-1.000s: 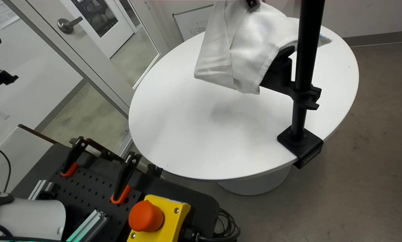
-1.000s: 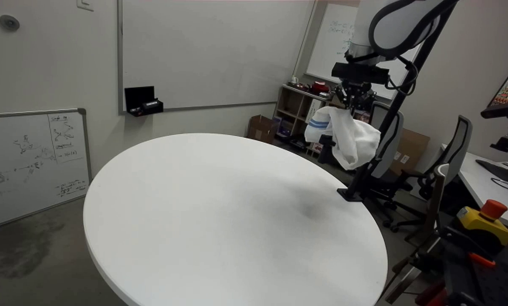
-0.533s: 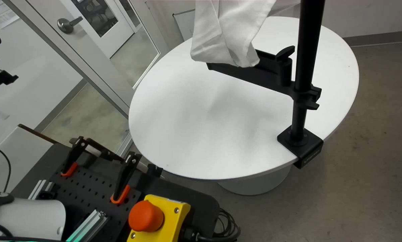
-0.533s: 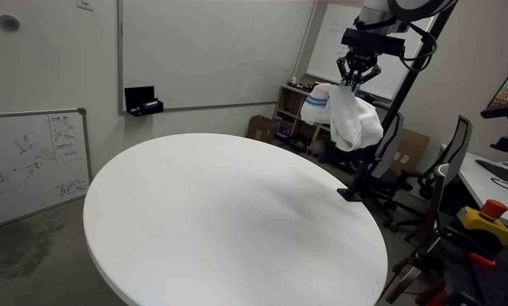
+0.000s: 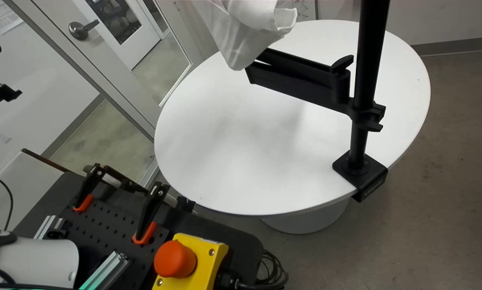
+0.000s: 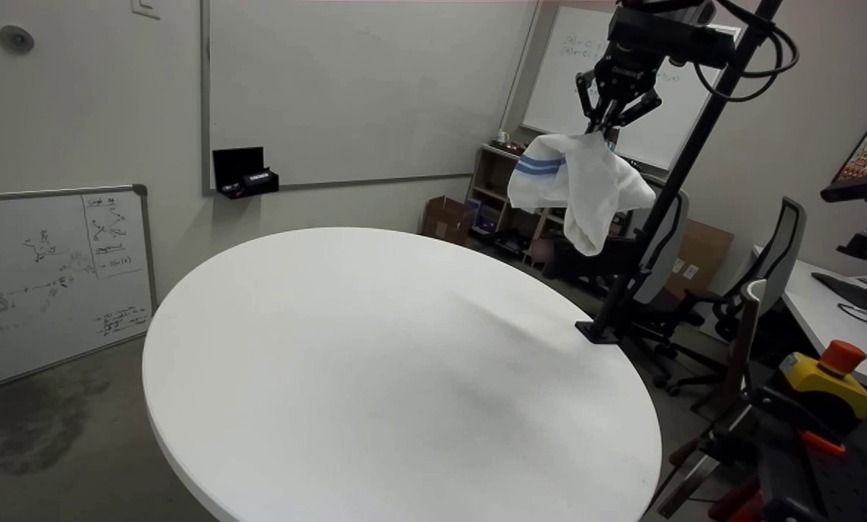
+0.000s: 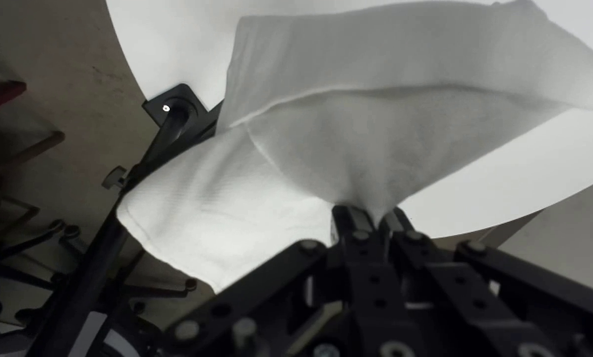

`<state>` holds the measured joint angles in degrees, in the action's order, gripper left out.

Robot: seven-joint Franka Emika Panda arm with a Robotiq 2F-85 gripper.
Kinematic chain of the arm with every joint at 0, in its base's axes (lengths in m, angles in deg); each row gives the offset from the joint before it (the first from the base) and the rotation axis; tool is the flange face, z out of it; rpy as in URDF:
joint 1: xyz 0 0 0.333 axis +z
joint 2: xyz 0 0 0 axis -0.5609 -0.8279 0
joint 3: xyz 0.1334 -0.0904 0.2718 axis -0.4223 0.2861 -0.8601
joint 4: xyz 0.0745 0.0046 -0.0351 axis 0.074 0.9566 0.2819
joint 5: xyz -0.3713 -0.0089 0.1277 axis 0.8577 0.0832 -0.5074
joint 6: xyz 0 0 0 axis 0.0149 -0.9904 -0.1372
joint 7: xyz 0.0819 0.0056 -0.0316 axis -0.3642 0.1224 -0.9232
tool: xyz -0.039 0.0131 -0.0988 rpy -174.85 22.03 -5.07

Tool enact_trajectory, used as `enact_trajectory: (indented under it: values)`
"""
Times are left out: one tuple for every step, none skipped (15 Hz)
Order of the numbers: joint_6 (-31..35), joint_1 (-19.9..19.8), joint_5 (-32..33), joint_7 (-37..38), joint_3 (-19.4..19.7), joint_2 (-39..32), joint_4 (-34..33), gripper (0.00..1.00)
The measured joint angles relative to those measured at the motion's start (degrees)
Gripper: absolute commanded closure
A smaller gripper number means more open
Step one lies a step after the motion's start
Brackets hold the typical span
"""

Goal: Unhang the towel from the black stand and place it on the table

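The white towel hangs from my gripper in an exterior view (image 6: 586,181), bunched at the top, with blue stripes on one side. My gripper (image 6: 602,130) is shut on it high above the table. In the wrist view, the fingertips (image 7: 373,218) pinch a gathered point of the towel (image 7: 376,129). In an exterior view only the towel's lower part (image 5: 245,32) shows; the gripper is out of frame. The black stand (image 5: 368,52) has a side arm (image 5: 297,78); the towel's lower end overlaps its tip, and I cannot tell whether they touch. The white round table (image 5: 233,161) lies below.
The stand's pole (image 6: 669,210) is clamped at the table edge, close beside the towel and robot arm. A yellow box with a red button (image 5: 192,262) and black clamps (image 5: 150,213) sit on the dark robot base. Chairs and a shelf (image 6: 495,174) stand behind the table.
My gripper has risen and tilted, lifting the towel. The towel has moved up and away from the pole, uncovering most of the stand's side arm. The gripper stays shut on it.
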<state>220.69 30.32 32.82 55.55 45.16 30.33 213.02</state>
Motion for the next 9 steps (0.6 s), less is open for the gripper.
enact_trajectory:
  values:
    - [-0.01, -0.01, -0.21, -1.03, -0.84, 1.39, 1.01, 0.99]
    - [-0.02, -0.02, -0.52, -2.12, -1.63, 2.72, 1.92, 0.99]
    - [-0.03, -0.02, -0.92, -3.14, -2.40, 4.02, 2.74, 0.99]
    - [-0.03, -0.03, -1.32, -4.09, -3.13, 5.25, 3.51, 0.99]
    - [-0.06, -0.03, -1.82, -5.12, -3.86, 6.44, 4.20, 0.99]
    - [-0.37, -0.03, -2.32, -6.21, -4.64, 7.47, 4.87, 0.99]
    - [-0.89, -0.02, -2.79, -7.31, -5.39, 8.24, 5.42, 0.99]
    - [-1.53, -0.02, -3.14, -8.46, -6.16, 8.76, 6.00, 0.99]
    - [-3.32, 0.04, -3.53, -10.26, -6.94, 8.90, 6.40, 0.99]
